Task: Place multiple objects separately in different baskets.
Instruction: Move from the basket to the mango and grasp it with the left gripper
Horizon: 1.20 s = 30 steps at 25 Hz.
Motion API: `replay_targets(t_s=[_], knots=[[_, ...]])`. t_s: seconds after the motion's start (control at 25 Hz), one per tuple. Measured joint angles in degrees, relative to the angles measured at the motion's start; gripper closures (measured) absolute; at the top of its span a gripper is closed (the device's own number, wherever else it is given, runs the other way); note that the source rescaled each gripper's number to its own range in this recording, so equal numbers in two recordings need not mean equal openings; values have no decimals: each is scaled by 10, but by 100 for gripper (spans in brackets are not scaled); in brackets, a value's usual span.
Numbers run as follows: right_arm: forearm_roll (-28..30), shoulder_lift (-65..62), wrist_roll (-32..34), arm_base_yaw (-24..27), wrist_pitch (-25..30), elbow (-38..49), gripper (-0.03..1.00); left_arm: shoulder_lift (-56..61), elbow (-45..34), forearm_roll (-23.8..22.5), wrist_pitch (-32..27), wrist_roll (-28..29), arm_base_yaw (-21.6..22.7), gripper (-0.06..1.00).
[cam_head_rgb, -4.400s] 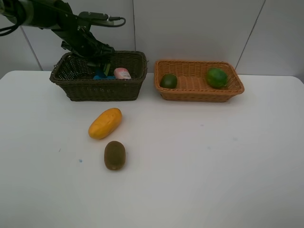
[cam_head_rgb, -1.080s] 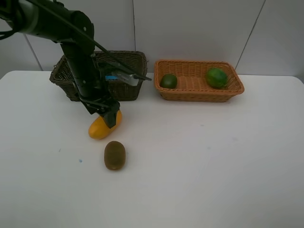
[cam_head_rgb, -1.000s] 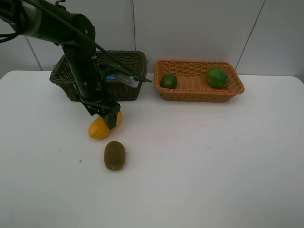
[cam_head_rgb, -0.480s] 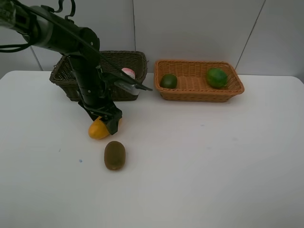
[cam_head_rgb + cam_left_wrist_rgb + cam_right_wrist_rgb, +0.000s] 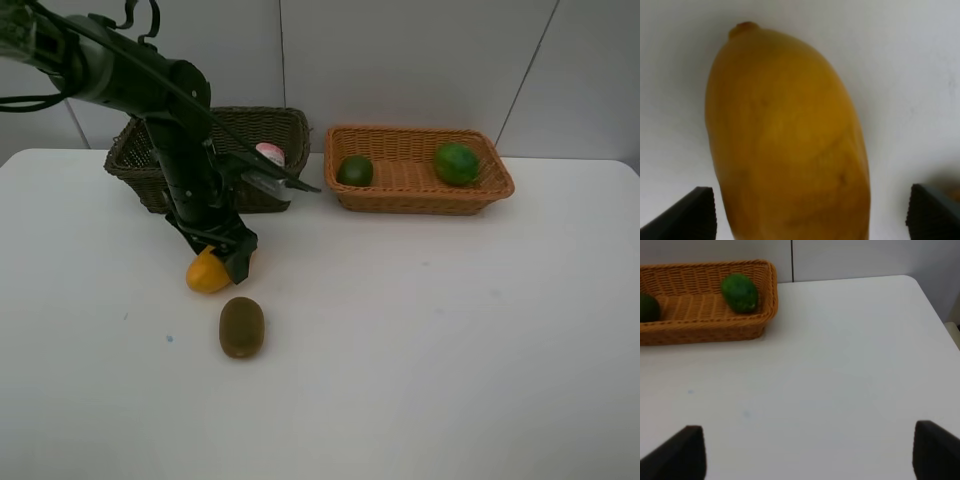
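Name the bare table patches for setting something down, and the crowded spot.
Free: the table in front of the orange basket, right of the kiwi; also left of it. Crowded: around the mango, under the left tool, before the dark basket.

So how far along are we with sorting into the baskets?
Done: a dark green fruit and a brighter green fruit sit in the orange basket; a pink item shows in the dark basket, the rest hidden. In hand: the left gripper is low over the mango, jaws open either side, not closed. Left: mango and kiwi, both on the table.
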State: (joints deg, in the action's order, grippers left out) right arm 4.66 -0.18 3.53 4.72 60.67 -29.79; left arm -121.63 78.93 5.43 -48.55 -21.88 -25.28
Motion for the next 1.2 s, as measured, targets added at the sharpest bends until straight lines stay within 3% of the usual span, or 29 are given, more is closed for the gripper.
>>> replay_targets(t_s=[1.2], knots=[[0,0,0,0,0,0,-3,-22,0,4,15,0,0,-5]])
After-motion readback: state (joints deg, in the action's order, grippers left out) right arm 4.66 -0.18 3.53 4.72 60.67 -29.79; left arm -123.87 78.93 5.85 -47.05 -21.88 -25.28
